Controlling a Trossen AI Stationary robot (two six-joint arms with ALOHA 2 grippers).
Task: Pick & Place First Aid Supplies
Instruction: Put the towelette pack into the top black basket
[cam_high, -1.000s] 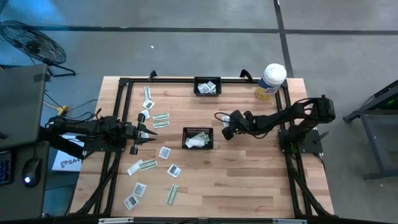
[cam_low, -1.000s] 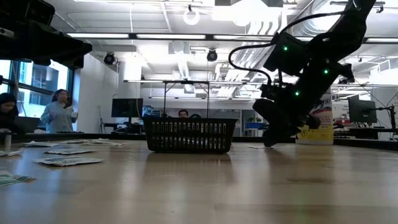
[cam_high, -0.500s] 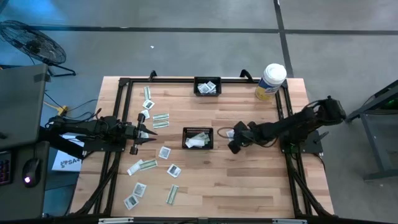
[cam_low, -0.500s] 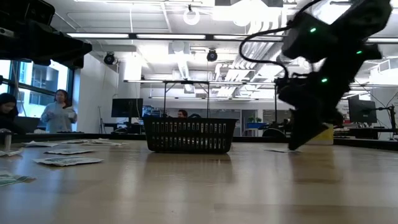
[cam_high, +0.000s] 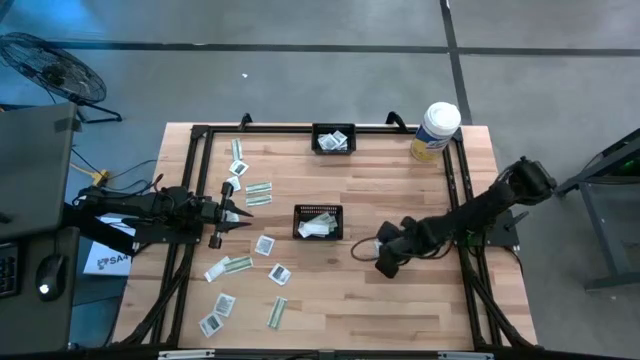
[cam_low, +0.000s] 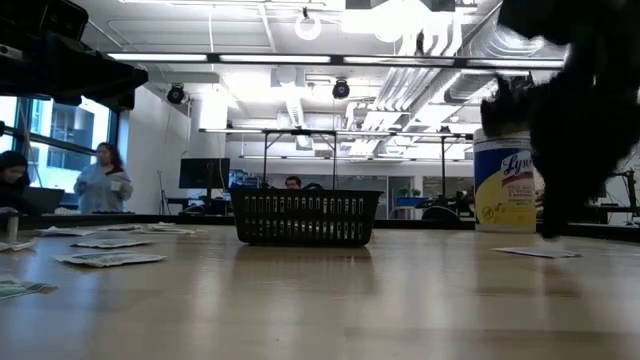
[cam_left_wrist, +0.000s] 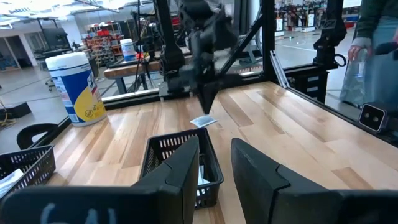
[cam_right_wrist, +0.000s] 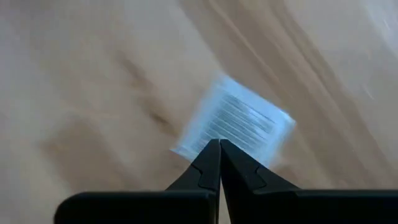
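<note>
right arm swings down past the centre basket, left arm unmoved

moved since a second ago: the right gripper (cam_high: 386, 262), which was up beside the centre basket's far-right corner, now sits lower on the pale wooden slatted table (cam_high: 400, 310), right of and below the small black rectangular mesh basket (cam_high: 318, 222). the square white packet at its fingertips has moved with it. everything else lies as it did.

going left to right: the left gripper (cam_high: 243, 214) hangs at the table's left edge exactly as before, its two dark fingers (cam_left_wrist: 186, 165) standing a little apart with nothing between them, pointing toward the centre basket. around and below it lie the scattered first aid packets (cam_high: 258, 245): small square white paper ones with dark print, and narrow pale green-and-white strips, flat on the wood. the strip just beside the gripper (cam_high: 259, 187) lies with its long axis across the table, left to right; the lowest strip (cam_high: 277, 312) runs nearly front to back, slightly tilted.

the centre basket holds a few white packets. a second black basket (cam_high: 333, 139) at the far edge holds more.

right of the centre basket, a single square white packet with fine printed lines (cam_right_wrist: 239, 121) is held, turned corner-on like a diamond in the right wrist view, at the right gripper's fingertips, which are pressed together on it.

at the far right corner stands a tall white-and-yellow cylindrical canister (cam_high: 436, 130), upright.
</note>
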